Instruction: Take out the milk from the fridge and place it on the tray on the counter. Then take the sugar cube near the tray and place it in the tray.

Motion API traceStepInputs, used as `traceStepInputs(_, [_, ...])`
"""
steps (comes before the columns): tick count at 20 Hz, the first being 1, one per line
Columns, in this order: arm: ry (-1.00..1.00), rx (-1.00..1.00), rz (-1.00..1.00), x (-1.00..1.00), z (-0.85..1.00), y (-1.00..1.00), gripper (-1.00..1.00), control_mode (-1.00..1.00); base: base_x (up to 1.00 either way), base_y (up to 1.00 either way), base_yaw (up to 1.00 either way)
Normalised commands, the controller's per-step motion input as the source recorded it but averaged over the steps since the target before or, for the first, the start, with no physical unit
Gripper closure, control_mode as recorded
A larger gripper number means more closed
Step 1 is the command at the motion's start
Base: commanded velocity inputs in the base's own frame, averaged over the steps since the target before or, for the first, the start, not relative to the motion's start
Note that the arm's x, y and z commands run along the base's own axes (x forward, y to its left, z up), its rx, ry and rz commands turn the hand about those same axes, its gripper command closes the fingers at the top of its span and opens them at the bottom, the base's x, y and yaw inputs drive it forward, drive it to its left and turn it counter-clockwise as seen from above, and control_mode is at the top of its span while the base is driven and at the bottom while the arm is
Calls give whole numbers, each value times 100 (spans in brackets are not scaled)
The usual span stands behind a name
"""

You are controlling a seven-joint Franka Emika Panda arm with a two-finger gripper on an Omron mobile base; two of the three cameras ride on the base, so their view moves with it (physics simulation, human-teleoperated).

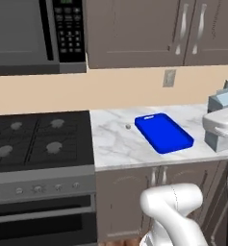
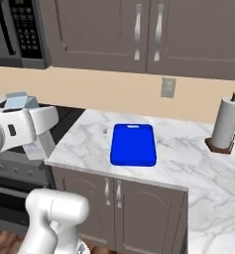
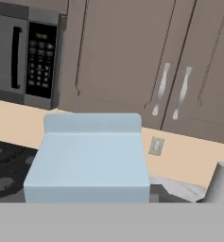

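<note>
The milk (image 3: 87, 160), a pale blue-grey gabled carton, hangs in the air with my gripper (image 1: 220, 126) shut on it; my fingers are hidden behind it. It sits at the right edge of the left base view, right of the tray (image 1: 163, 132) and above the counter's (image 1: 115, 149) front edge. In the right base view the milk (image 2: 21, 102) and gripper (image 2: 27, 130) are left of the counter (image 2: 188, 158), over the stove. The blue tray (image 2: 134, 144) lies flat with nothing in it. The tiny sugar cube (image 1: 128, 126) rests just left of the tray (image 2: 104, 130). The fridge is out of view.
A black gas stovetop (image 1: 38, 139) adjoins the counter on the left, under a black microwave (image 1: 36, 33). A paper towel roll (image 2: 225, 124) stands at the back right. Upper cabinets (image 2: 139, 30) hang over the counter, with a wall outlet (image 2: 168, 87) below them.
</note>
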Motion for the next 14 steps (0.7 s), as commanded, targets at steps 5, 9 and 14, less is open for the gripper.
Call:
traceStepInputs(5, [0, 0, 0, 0, 0, 0, 100, 100, 66, 0, 0])
traceStepInputs(9, [0, 0, 0, 0, 0, 0, 100, 100, 67, -12, 0])
traceStepInputs(14, [0, 0, 0, 0, 0, 0, 100, 100, 68, -24, 0])
